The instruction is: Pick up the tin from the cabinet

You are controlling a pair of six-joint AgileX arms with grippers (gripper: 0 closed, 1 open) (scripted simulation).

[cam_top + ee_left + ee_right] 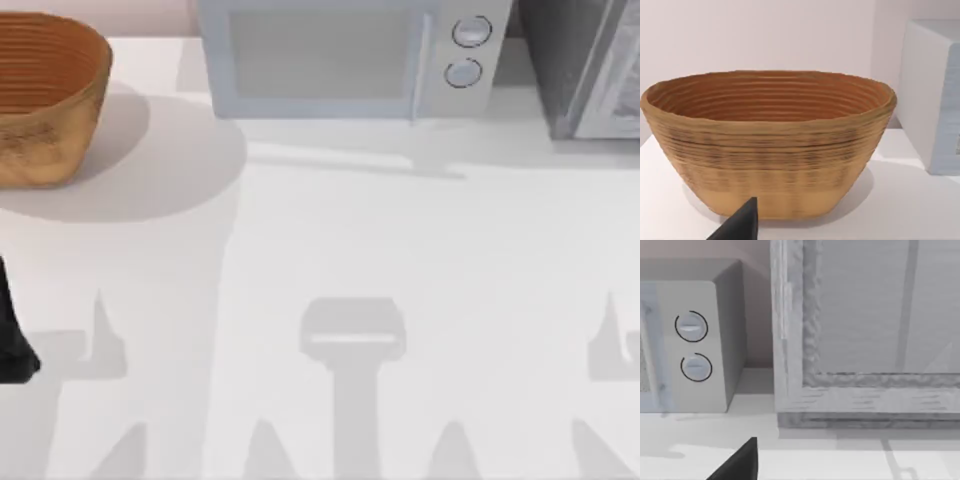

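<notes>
The tin is hidden from view. The grey cabinet [575,70] stands at the table's back right corner. The right wrist view faces its framed front [865,330], and nothing red shows there. A dark part of my right gripper [740,462] sits low in that view, short of the cabinet. My left gripper [740,225] points at the woven brown basket [770,145] and stays apart from it. The left arm [12,340] is a black shape at the table's left edge.
A pale microwave [340,55] with two round knobs [468,50] stands at the back middle, just left of the cabinet. The basket [45,95] fills the back left corner. The white table [330,240] stretches in front of them.
</notes>
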